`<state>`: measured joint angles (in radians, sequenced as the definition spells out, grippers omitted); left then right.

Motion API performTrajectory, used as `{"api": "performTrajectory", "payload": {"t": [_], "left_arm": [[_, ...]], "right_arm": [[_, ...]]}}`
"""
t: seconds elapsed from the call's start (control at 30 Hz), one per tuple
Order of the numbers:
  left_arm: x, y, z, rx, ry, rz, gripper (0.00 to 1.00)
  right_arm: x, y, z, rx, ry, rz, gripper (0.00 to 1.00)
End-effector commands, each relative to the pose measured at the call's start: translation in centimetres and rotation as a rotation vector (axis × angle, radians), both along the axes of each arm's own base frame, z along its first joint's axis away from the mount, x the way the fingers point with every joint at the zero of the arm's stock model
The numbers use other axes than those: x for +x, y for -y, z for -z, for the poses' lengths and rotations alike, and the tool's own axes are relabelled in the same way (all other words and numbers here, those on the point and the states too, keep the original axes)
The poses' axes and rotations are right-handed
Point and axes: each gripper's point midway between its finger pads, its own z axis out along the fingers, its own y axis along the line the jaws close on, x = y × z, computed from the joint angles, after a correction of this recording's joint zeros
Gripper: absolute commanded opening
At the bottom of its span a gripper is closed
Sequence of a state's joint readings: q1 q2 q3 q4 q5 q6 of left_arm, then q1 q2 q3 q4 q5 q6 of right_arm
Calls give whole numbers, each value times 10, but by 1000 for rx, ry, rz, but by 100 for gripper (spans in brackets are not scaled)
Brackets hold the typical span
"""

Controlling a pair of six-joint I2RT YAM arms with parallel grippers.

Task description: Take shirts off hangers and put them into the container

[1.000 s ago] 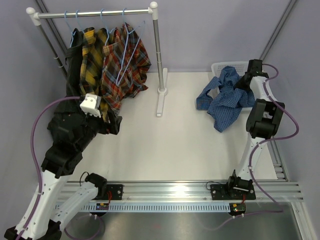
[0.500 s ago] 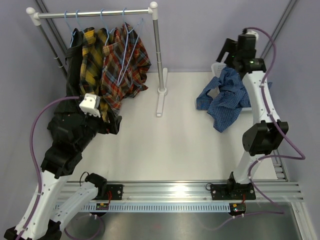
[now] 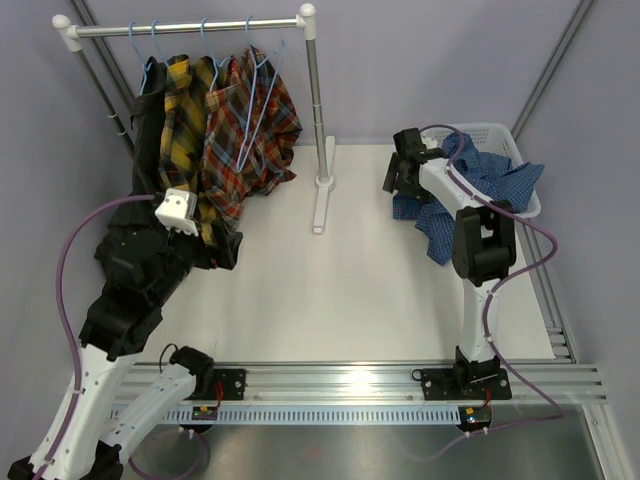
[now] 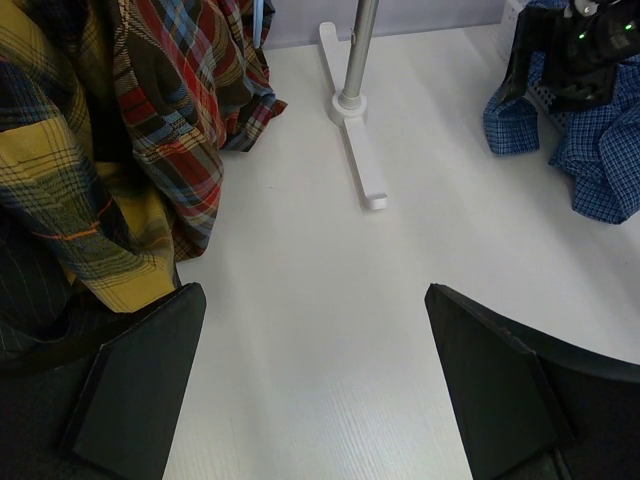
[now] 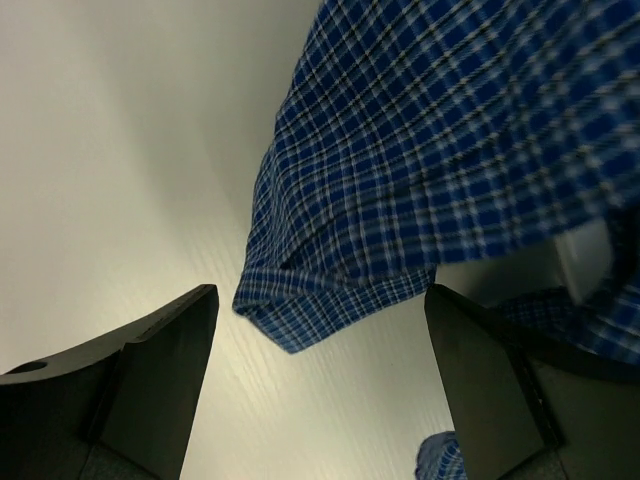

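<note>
The blue small-check shirt (image 3: 480, 180) lies over the white container (image 3: 512, 135), and part of it spills onto the table on the left. My right gripper (image 3: 400, 172) hovers open at that spilled edge, with a blue cuff (image 5: 330, 285) lying on the table under its jaws (image 5: 320, 295) and nothing gripped. The black (image 3: 148, 120), yellow-black plaid (image 3: 183, 110) and red plaid (image 3: 262, 125) shirts hang on light-blue hangers (image 3: 250, 95) from the rail. My left gripper (image 3: 222, 245) sits below them and is wide open and empty in the left wrist view (image 4: 310, 300).
The white-and-metal rail (image 3: 190, 28) spans the back left; its post and foot (image 3: 320, 200) stand mid-table between the hanging shirts and the container. Grey walls close in behind. A metal mounting rail (image 3: 350, 380) runs along the near edge.
My right gripper opened, rose behind the container, then swung left and down to the blue shirt's table-side edge. The blue shirt now spreads further over the container. The left arm stayed put.
</note>
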<state>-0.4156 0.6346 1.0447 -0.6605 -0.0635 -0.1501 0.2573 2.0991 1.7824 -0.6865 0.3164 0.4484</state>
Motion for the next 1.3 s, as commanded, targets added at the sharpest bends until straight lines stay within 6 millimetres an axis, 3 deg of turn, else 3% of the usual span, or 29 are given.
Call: {"api": "performTrajectory", "payload": {"t": [0.0, 0.1, 0.17, 0.23, 0.3, 0.33, 0.37, 0.43, 0.47, 0.5, 0.53, 0.6, 0.67, 0.7, 0.77, 0.8, 0.87, 0.97, 1.03, 1.07, 1.13, 1.17, 1.27], "left_arm": [[-2, 2, -8, -18, 28, 12, 99], [-3, 2, -7, -18, 26, 12, 99], [-4, 1, -8, -19, 28, 10, 99], [-6, -1, -8, -19, 26, 5, 99], [-7, -2, -7, -15, 23, 3, 99], [-7, -3, -7, -12, 22, -1, 99], [-7, -4, -7, -10, 20, -6, 99], [-8, -5, -7, -9, 24, -10, 99], [-8, -5, -6, -8, 22, -11, 99], [-8, -5, -6, -8, 22, -10, 99], [-8, -4, -6, -9, 20, -7, 99], [-8, -3, -7, -12, 19, -3, 99], [-8, -3, -8, -14, 20, -2, 99], [-8, -3, -8, -14, 20, -4, 99], [-8, -4, -8, -14, 22, -7, 99], [-8, -4, -7, -14, 19, -8, 99], [-7, -4, -5, -14, 13, -9, 99], [-7, -3, -4, -14, 9, -10, 99], [-6, -3, -4, -11, 6, -9, 99], [-5, -3, -4, -10, 5, -11, 99], [-4, -2, -4, -11, 2, -10, 99], [-3, -2, -4, -12, 0, -9, 99], [-3, 0, -4, -14, -6, -5, 99]], "right_arm": [[15, -5, -3, -3, 33, 70, 93], [24, -7, 15, -3, 9, 94, 90], [24, -5, 22, -15, -6, 111, 75], [26, 0, 24, -43, 2, 129, 48], [29, 7, 8, -70, 38, 148, 8], [30, 9, -1, -80, 57, 142, 1], [32, 12, -24, -88, 106, 143, 0], [37, 15, -53, -96, 166, 121, 0], [39, 20, -68, -95, 195, 119, 0], [43, 27, -98, -92, 256, 132, 0], [44, 35, -111, -110, 270, 136, 0], [48, 71, -149, -105, 340, 203, 0], [48, 99, -168, -96, 370, 254, 0], [46, 128, -181, -94, 400, 303, 0], [47, 150, -192, -74, 432, 333, 0], [45, 174, -194, -63, 436, 359, 0], [44, 191, -188, -70, 416, 379, 0], [44, 211, -152, -44, 329, 398, 0], [46, 217, -114, 22, 248, 398, 0], [50, 212, -88, 72, 193, 376, 0], [49, 213, -63, 109, 125, 374, 0], [52, 208, -37, 133, 70, 357, 0], [51, 196, -11, 184, -11, 319, 0]]}}
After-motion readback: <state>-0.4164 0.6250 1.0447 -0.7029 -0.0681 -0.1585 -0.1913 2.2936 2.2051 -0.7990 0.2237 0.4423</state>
